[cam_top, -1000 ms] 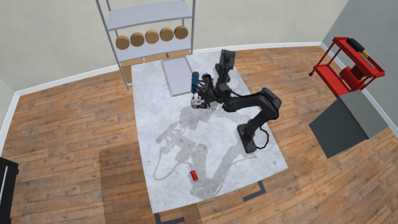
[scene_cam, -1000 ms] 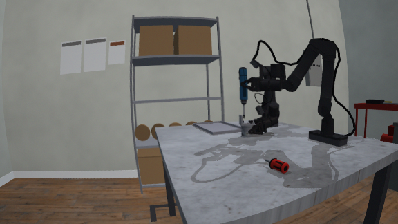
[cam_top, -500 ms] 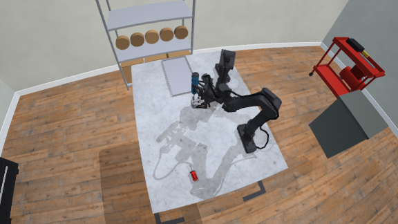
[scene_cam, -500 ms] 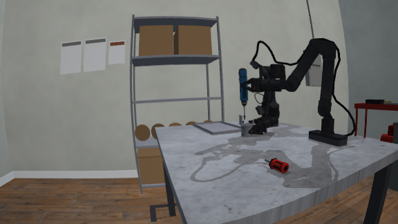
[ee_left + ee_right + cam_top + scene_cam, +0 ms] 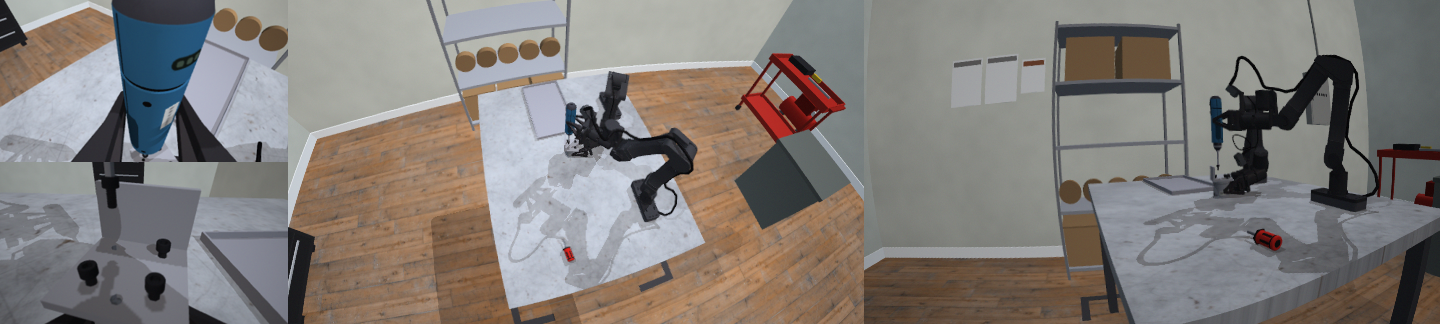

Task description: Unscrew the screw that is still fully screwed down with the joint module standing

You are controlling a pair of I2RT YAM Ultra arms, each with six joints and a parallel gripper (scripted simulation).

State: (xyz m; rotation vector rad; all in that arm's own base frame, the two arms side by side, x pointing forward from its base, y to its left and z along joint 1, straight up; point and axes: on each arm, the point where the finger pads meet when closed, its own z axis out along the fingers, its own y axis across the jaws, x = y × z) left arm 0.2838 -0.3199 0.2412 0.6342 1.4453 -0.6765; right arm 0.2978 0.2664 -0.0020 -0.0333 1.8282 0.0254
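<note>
Left wrist: screwdriver (image 5: 571,120) (image 5: 1216,120) (image 5: 155,54) (image 5: 109,168), white label (image 5: 169,116) unreadable
</note>
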